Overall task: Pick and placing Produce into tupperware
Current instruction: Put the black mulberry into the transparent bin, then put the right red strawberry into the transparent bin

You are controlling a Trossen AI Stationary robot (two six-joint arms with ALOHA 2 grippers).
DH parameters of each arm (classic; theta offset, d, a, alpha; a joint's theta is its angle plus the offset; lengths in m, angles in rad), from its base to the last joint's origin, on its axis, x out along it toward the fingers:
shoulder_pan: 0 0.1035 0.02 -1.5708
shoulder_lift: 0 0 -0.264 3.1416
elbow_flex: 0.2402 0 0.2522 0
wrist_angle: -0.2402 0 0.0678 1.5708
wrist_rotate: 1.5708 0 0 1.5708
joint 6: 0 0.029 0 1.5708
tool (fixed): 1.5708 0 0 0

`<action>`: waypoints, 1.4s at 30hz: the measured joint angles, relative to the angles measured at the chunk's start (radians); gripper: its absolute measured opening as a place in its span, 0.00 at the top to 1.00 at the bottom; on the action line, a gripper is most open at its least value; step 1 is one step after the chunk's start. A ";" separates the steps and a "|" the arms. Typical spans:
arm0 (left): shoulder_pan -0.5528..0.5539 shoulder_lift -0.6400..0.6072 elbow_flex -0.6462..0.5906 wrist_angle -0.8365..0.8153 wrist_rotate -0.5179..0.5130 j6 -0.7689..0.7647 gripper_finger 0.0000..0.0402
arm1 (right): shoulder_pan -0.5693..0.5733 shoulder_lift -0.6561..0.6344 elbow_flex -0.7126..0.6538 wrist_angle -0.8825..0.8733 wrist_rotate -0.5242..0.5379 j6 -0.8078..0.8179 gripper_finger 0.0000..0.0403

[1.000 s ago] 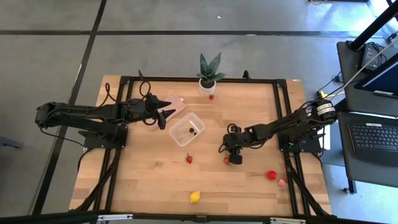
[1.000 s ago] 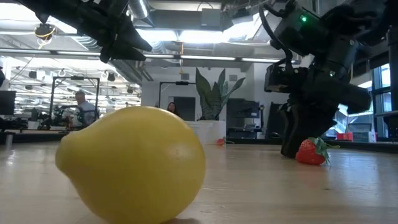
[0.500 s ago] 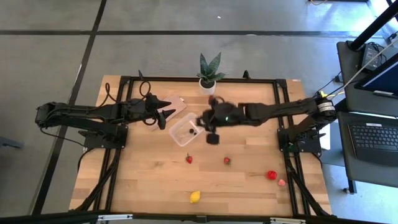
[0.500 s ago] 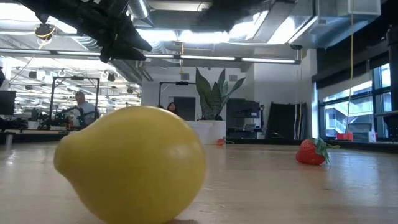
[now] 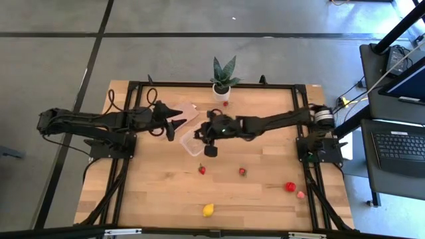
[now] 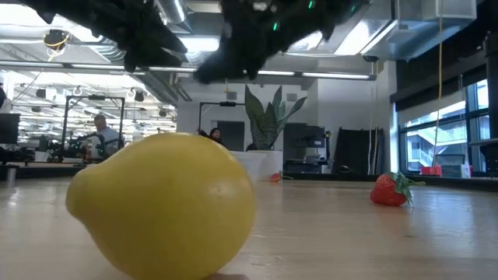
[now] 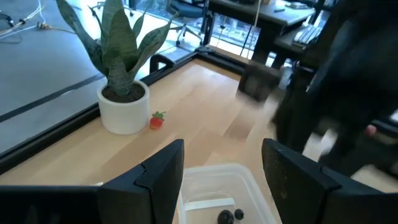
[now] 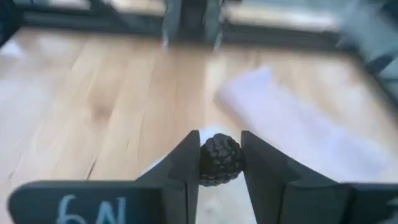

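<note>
The clear tupperware (image 5: 190, 145) stands mid-table; the left wrist view (image 7: 205, 186) shows a dark berry (image 7: 227, 216) in it. My right gripper (image 5: 200, 136) hovers at the tupperware's right side, shut on another dark berry (image 8: 219, 160). My left gripper (image 5: 176, 125) is open and empty just left of the tupperware, its fingers (image 7: 163, 177) toward it. Two strawberries (image 5: 202, 169) (image 5: 242, 172), a red round fruit (image 5: 290, 186) and the lemon (image 5: 208, 210) lie on the table nearer the front edge. My right gripper pinches the dark berry's two opposite sides (image 8: 204, 163) between its two fingers. The berry is lifted clear of the table, above the tupperware's edge.
A potted plant (image 5: 222, 79) stands at the far edge with a small strawberry (image 5: 226, 103) beside it. A flat tan piece (image 5: 189, 113) lies behind the tupperware. A pink piece (image 5: 301, 194) lies by the red round fruit. The lemon (image 6: 163, 206) fills the low view's foreground.
My right gripper has risen from the table beside the right-hand strawberry and swung toward the table's left and far side, over to the tupperware. The strawberry has stayed where it was. My left gripper has shifted slightly.
</note>
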 joint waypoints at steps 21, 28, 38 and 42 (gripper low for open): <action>-0.001 -0.063 0.000 -0.015 0.000 0.028 0.48 | -0.096 0.114 0.000 -0.243 0.031 0.165 0.74; -0.001 -0.063 0.000 -0.015 0.000 0.028 0.48 | -0.103 0.114 0.000 -0.241 0.032 0.168 0.57; -0.001 -0.063 0.000 -0.015 0.000 0.027 0.48 | -0.104 0.096 0.024 -0.243 -0.025 0.133 0.43; -0.001 -0.063 0.000 -0.021 -0.001 0.027 0.48 | -0.104 0.042 0.114 -0.417 -0.027 0.051 0.40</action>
